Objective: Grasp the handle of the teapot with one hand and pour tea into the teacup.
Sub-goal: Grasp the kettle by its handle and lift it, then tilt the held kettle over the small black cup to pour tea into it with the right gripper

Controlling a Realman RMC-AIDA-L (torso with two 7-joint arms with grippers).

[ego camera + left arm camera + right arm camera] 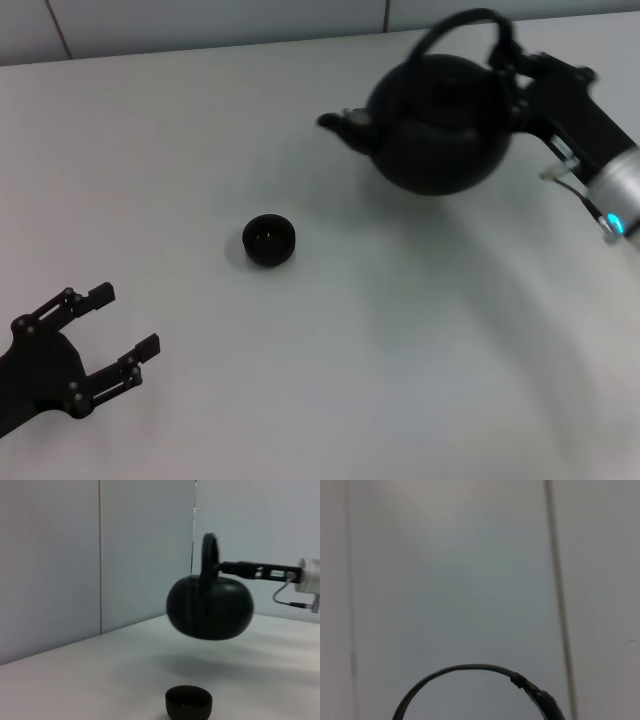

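Observation:
The round black teapot (440,125) hangs in the air above the table at the back right, spout pointing toward the left. My right gripper (512,62) is shut on the thick side of its arched handle (460,22). The left wrist view shows the teapot (210,607) lifted clear of the table, with the handle (209,555) held by the right gripper (225,569). The handle's arch (470,669) shows in the right wrist view. The tiny black teacup (269,240) stands on the table left of and nearer than the teapot; it also shows in the left wrist view (189,702). My left gripper (125,325) is open at the front left.
The white table (400,350) runs back to a pale wall (200,20). The teapot's shadow lies on the table below it.

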